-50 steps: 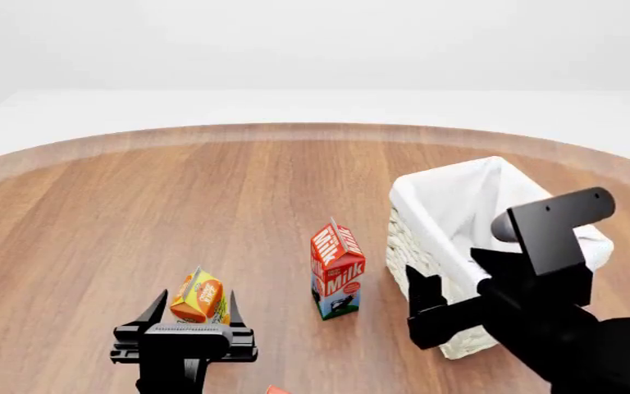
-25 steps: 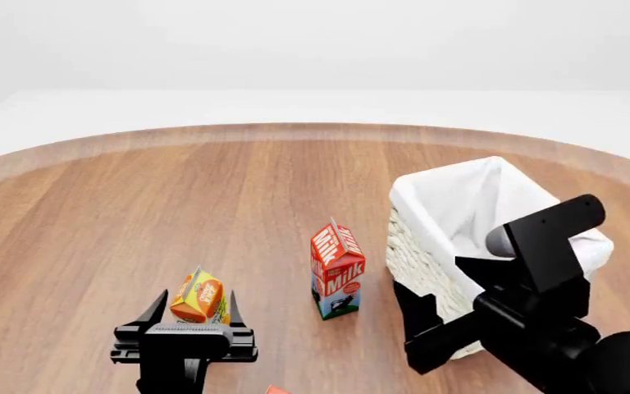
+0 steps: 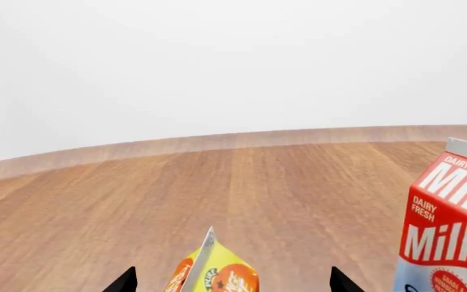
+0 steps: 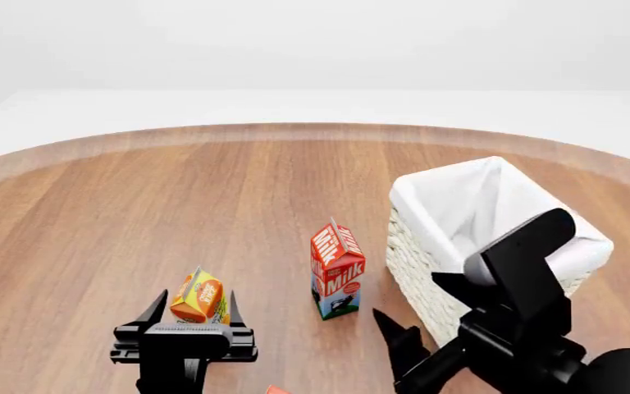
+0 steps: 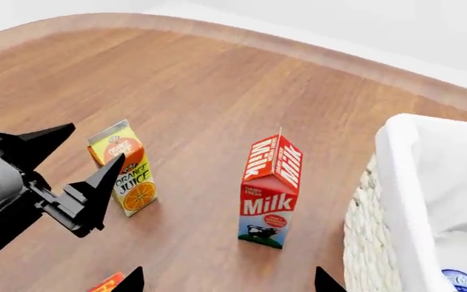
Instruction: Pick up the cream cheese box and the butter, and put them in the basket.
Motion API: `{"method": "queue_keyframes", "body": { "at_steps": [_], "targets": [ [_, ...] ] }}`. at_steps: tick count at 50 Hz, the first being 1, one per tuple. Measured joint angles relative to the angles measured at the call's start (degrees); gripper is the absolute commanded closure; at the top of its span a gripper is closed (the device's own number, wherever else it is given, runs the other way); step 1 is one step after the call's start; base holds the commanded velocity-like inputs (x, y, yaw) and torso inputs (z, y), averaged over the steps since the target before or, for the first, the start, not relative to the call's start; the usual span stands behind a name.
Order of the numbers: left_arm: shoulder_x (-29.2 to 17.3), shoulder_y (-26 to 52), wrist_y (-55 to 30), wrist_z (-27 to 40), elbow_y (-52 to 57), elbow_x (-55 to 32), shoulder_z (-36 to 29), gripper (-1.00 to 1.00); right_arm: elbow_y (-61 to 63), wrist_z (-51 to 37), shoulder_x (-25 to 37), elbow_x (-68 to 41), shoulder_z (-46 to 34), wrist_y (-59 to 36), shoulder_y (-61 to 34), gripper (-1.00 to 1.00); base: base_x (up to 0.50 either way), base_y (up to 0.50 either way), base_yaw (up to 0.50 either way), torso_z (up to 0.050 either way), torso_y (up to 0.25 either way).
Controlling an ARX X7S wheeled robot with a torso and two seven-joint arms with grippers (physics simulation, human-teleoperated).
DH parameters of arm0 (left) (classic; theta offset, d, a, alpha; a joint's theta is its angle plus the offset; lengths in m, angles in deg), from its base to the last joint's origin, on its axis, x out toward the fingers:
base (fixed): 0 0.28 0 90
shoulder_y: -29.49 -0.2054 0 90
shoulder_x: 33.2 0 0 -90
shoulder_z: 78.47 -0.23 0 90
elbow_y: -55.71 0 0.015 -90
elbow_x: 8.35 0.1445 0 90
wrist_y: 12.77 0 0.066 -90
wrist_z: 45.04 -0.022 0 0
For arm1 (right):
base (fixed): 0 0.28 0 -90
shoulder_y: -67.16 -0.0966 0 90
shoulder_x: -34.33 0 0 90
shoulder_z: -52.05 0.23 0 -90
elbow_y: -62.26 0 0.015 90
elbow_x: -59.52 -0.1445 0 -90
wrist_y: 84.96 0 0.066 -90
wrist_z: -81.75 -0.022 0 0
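Only a red corner of the butter shows, just beside the open, empty right tool and to the right of the open left tool; its long axis is hidden.

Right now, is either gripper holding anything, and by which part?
Nothing is held. The left gripper is open in front of the juice carton; the right gripper is open and empty.

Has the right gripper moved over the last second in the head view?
Yes. The right gripper has pulled back from the basket rim, toward the robot and toward the milk carton.
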Motion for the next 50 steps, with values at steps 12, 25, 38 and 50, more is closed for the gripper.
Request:
{"method": "queue_keyframes", "body": {
  "at_steps": [12,25,38,50],
  "targets": [
    [-0.1,0.0,0.1,0.1,0.0,0.0,-0.1,-1.00,2.2,2.8,0.3,-0.2,-1.4,-1.0,0.3,-1.00,0.00,0.00,0.00,0.000,0.000],
    [-0.2,0.0,0.2,0.2,-0.1,-0.1,-0.3,-1.00,1.9,3.1,1.2,-2.3,-3.7,-0.9,0.4,-1.00,0.00,0.00,0.00,0.000,0.000],
    [-0.2,0.0,0.2,0.3,-0.1,-0.2,-0.4,-1.00,2.6,4.0,1.5,-3.5,-5.4,-1.0,1.0,-1.00,0.00,0.00,0.00,0.000,0.000],
    [-0.3,0.1,0.2,0.4,-0.1,-0.3,-0.5,-1.00,3.1,5.1,1.1,-2.7,-6.7,-1.4,1.5,-1.00,0.00,0.00,0.00,0.000,0.000]
  ]
}}
